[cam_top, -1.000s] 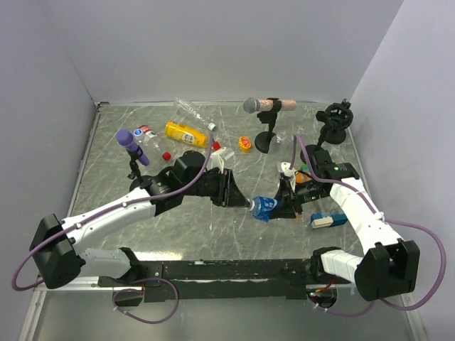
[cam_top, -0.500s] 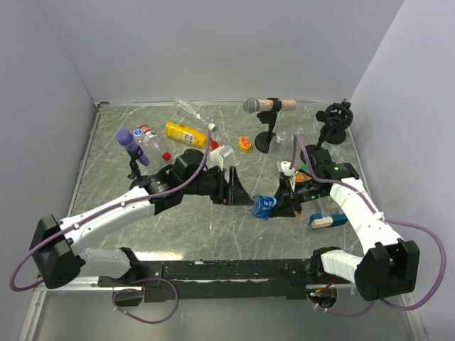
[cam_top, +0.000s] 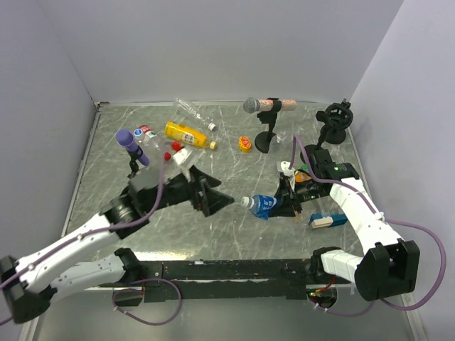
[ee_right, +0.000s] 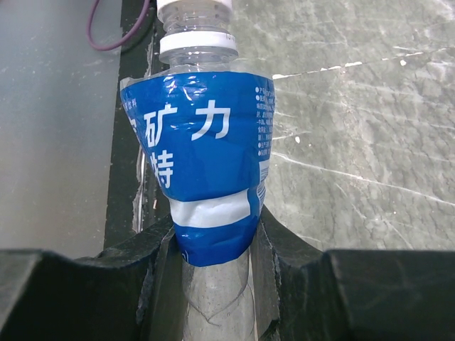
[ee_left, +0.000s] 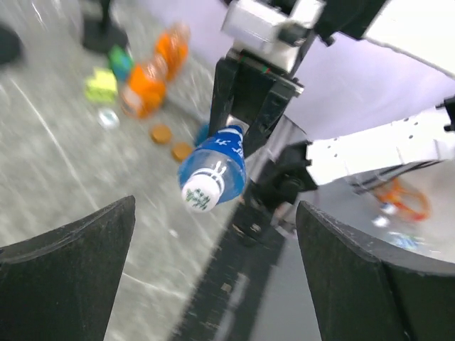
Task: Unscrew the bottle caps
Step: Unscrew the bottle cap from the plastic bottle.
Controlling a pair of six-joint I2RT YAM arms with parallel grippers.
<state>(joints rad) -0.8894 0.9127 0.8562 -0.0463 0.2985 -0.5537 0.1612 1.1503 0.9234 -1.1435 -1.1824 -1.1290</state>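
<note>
- Lying nearest the arm bases: a blue-and-white object (cam_top: 328,219) on the table (cam_top: 234,238), close to the right forearm.
- Left gripper (cam_top: 215,193) is spread wide with nothing between the jaws. It points at the blue-label bottle (cam_top: 264,207) and is apart from it.
- Left wrist view: both fingers (ee_left: 67,284) frame the bottle's white cap (ee_left: 201,193). The cap sits on the neck, end-on to the camera.
- The bottle is held roughly horizontal, cap end toward the left arm.
- Right gripper (cam_top: 281,205) is clamped on the bottle's body. Right wrist view shows both pads (ee_right: 158,259) pressed into the crumpled lower label.
- Behind the right gripper: two stubby orange bottles (ee_left: 146,89) lying down, two orange-brown caps (ee_left: 161,133) loose beside them, and a yellow-green block (ee_left: 101,85) next to those.
- Mid-left: a clear bottle with a red cap near the purple-headed microphone (cam_top: 129,142).
- Far: yellow bottle (cam_top: 186,133) and clear bottle (cam_top: 192,112) on their sides, with the grey-headed microphone (cam_top: 252,105) on its stand to their right.
</note>
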